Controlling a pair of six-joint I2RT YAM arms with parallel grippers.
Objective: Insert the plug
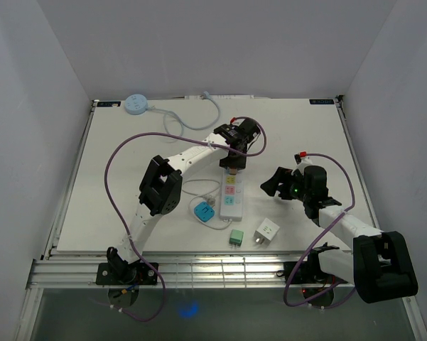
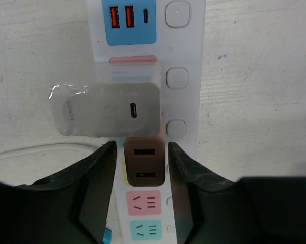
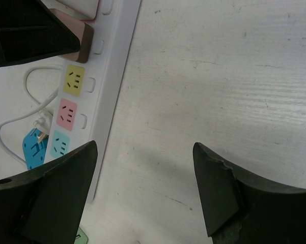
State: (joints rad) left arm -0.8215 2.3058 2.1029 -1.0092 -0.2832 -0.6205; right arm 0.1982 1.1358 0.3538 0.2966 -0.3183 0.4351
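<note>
White walls close in a white surface (image 1: 85, 206), with your two arms reaching over it from the bottom of the overhead view. Your left tool (image 2: 141, 145) stands narrow around the brown plug (image 2: 144, 165). The finger (image 2: 186, 188) on the right of the wrist frame sits against the plug's side, but a thin yellow sliver shows at the other side, so you cannot tell whether it truly clamps. The plug's face carries two dark USB slots, and it sits over the white power strip (image 2: 188, 51); whether its pins are home you cannot tell. Just above it in that frame a white charger (image 2: 107, 109) sits on the strip, a USB-C slot in its face and "HONOR" printed along its left end. Higher still is a blue panel (image 2: 131, 23) with two orange USB ports and one small slot. Below the plug lie a pink socket (image 2: 143, 202) and a teal socket (image 2: 143, 230).

Your right tool (image 3: 145, 147) is spread wide and empty over bare surface right of the strip. Overhead, a blue adapter (image 1: 204, 211) lies left of the strip, a green cube (image 1: 236, 236) and a white cube adapter (image 1: 267, 231) below it, and a round pale-blue device (image 1: 136, 104) at the upper left.
</note>
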